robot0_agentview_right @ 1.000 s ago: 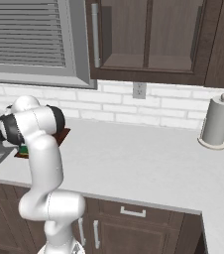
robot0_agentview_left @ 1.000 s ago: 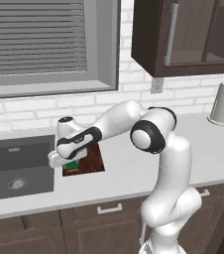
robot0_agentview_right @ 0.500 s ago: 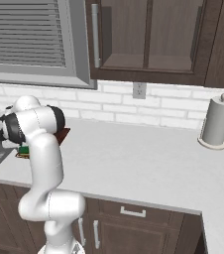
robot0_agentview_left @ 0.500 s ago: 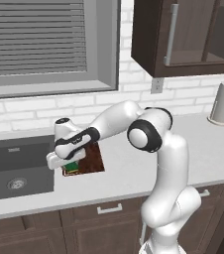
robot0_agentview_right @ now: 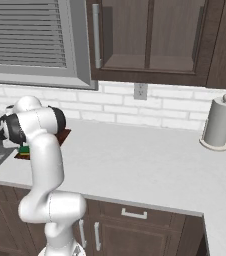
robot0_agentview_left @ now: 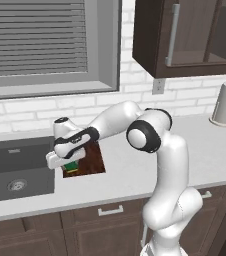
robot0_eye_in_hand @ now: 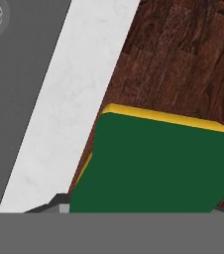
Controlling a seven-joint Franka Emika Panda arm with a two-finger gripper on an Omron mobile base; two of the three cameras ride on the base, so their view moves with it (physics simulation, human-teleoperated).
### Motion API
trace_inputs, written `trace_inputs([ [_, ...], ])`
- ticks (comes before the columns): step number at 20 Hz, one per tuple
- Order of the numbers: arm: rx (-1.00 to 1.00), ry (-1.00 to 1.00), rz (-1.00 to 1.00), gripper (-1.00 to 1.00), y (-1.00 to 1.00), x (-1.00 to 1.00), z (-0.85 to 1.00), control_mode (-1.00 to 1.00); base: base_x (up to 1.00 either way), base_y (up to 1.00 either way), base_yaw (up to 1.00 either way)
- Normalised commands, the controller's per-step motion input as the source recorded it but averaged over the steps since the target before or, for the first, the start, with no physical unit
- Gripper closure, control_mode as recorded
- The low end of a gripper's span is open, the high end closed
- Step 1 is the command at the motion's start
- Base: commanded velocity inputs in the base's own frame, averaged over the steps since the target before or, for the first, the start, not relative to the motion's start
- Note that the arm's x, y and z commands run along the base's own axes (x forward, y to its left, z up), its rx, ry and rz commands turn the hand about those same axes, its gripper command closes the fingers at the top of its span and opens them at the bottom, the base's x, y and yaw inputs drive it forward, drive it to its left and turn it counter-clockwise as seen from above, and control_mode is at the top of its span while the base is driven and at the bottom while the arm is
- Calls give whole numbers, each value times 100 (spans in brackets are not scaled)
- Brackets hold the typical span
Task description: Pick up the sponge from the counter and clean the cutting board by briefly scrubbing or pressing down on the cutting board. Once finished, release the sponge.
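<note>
1. Starting at the far left of the left base view, the dark grey sink basin (robot0_agentview_left: 15, 170) is sunk into the counter (robot0_agentview_left: 135, 175), with its round drain (robot0_agentview_left: 17, 185) near the front.
2. Just right of the basin, the gripper (robot0_agentview_left: 69, 162) hangs low over the near left corner of the cutting board (robot0_agentview_left: 91, 161), the white arm (robot0_agentview_left: 115, 117) reaching down to it from the right.
3. A sliver of green shows under the hand there: the sponge (robot0_agentview_left: 73, 166), sitting at the board's near left corner.
4. In the hand view, the sponge (robot0_eye_in_hand: 158, 163) lies green side up with its yellow layer showing along the edge, over the dark wood grain of the cutting board (robot0_eye_in_hand: 183, 64); a strip of pale counter (robot0_eye_in_hand: 69, 109) separates the board from the sink (robot0_eye_in_hand: 20, 99).
5. Whether the fingers are clamping the sponge or have let go, I cannot tell; the tips are hidden at the bottom of that view.
6. In the right base view, the arm's elbow covers most of the board (robot0_agentview_right: 64, 135), and a bit of green sponge (robot0_agentview_right: 24, 149) peeks out beside it.
7. Far right, a paper towel roll (robot0_agentview_left: 224, 102) stands upright on the counter by the brick wall, well apart from the board.
</note>
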Motion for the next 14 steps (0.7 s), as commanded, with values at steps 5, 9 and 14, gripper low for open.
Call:
trace_inputs([
  [5,3,-3,0,100,-7,43,-30,-100,0,0,0],
  [9,4,-3,0,100,-12,56,-28,-100,0,0,0],
  [14,4,-2,0,100,-27,47,-4,-100,0,0,0],
])
